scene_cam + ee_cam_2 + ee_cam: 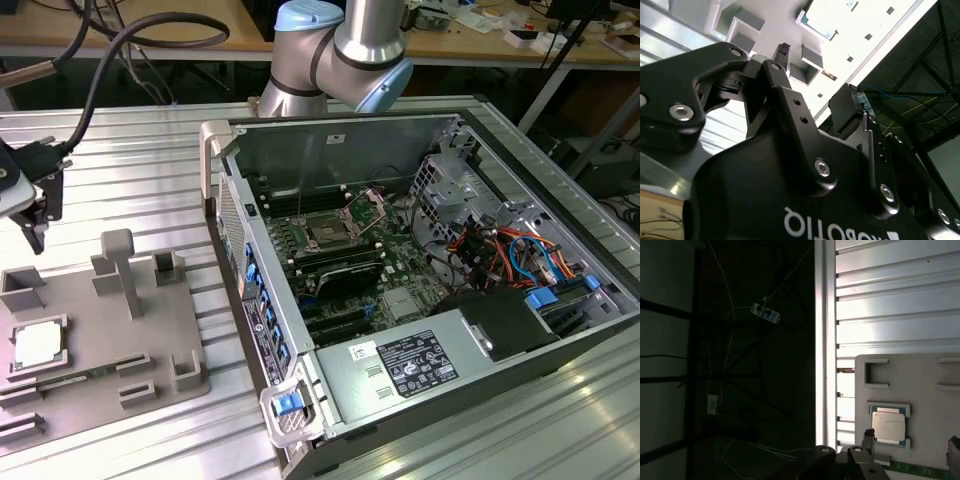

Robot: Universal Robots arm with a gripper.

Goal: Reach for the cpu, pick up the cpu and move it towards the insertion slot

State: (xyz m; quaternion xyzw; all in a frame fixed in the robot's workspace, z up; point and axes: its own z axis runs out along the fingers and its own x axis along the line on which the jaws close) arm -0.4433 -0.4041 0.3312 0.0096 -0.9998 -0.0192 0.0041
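The cpu [38,345] is a small pale silver square lying flat in a nest on the grey fixture plate [150,340], at the exterior view's left. My black gripper [37,222] hangs above the plate's far corner, higher than the cpu and apart from it. The first wrist view looks down on the cpu [888,424], with my gripper [910,442] open and one fingertip [868,436] beside the chip's edge. Nothing is between the fingers. The insertion slot [328,232], a dark square socket in a silver bracket, sits on the green board inside the open computer case.
The case's raised side wall [215,150] stands between the plate and the socket. Upright grey posts [118,265] rise from the plate near the cpu. Thick cables [100,70] trail from my wrist. A labelled power supply [420,365] and drive wiring [500,250] crowd the case.
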